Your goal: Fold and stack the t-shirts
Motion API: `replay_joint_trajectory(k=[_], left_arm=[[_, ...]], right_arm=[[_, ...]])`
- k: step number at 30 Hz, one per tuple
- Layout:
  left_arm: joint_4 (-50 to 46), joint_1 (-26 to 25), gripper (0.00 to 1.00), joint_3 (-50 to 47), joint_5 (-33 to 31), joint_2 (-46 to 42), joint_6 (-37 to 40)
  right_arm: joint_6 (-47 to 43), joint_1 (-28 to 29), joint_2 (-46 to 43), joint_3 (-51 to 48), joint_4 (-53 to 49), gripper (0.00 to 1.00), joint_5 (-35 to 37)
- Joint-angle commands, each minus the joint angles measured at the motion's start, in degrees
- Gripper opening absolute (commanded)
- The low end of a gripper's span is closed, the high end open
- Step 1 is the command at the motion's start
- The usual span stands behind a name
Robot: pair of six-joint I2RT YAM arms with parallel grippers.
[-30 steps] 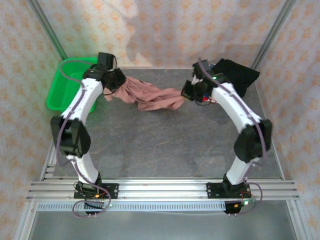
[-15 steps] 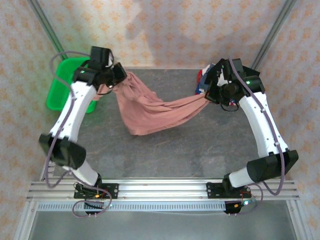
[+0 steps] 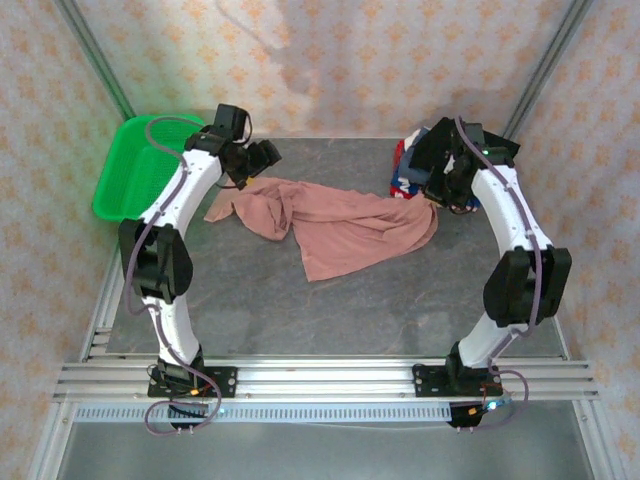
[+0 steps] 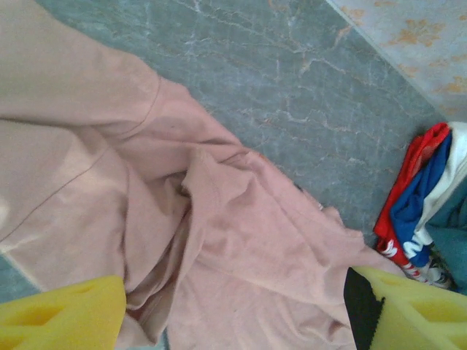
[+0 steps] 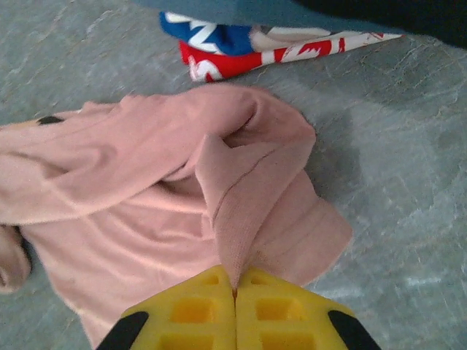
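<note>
the pink shirt (image 3: 350, 225), which was hanging stretched in the air between my arms half a second ago, is now lying rumpled on the counter (image 3: 300, 320) between them. my left fingers (image 4: 66, 321) are standing wide apart over its left end, holding nothing, having let go. my right fingers (image 5: 197, 313) are pinching a ridge of cloth at the other end, closed tight on it. the other shirts (image 5: 219, 62) are sitting heaped just beyond. i'm judging the laying-out half done: the shirt is down but needing smoothing before any fold.
</note>
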Motion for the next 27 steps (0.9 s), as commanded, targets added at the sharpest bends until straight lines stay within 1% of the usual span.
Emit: replay_joint_trajectory(k=[1,2,4,6,9,12,13,15,19,22,26,27], left_arm=[[-5.2,2.4,0.79,-9.2,-4.8,-8.0,4.3],[-4.6,3.8,0.79,-13.7,-5.3,-10.2,4.8],[-4.0,6.9,0.79,-21.0,-6.2,-13.5,5.1],[-2.7,9.4,0.79,-25.8,-6.6,-15.6,5.3],[-0.1,12.1,0.79,-28.5,-7.5,-16.5,5.4],[2.5,13.8,0.79,-27.8,-7.4,-14.2,6.1],[3.1,14.2,0.79,-27.3,-7.1,-12.8,6.3],[4.5,15.2,0.78,-26.7,-6.6,-9.9,5.9],[9.0,16.6,0.74,-25.9,-5.2,-5.5,3.5],[10.9,16.5,0.72,-24.1,-5.0,-2.0,2.1],[12.7,16.6,0.71,-22.8,-6.7,0.4,1.1],[12.9,16.5,0.70,-22.4,-6.7,2.6,1.1]], right_arm=[[0.2,0.0,-0.1,-0.8,6.8,0.34,-0.2],[0.6,0.0,-0.6,-1.1,7.0,0.49,-1.0],[0.9,0.2,-3.2,-2.4,6.4,0.60,-2.6],[1.4,2.0,-8.2,-5.2,5.5,0.68,-3.6],[2.5,8.6,-16.0,-10.8,5.2,0.74,-4.6],[6.8,17.0,-19.1,-17.0,8.6,0.76,-8.3],[8.1,19.9,-18.7,-18.8,10.9,0.75,-9.8],[8.8,24.8,-15.6,-19.9,13.6,0.74,-9.8],[7.0,33.5,-4.7,-14.5,14.9,0.70,-9.9],[3.9,38.8,3.0,-8.7,12.2,0.69,-7.9],[1.6,42.8,10.5,-3.2,7.5,0.65,-4.2],[1.6,43.3,11.6,-2.8,7.3,0.65,-3.7]])
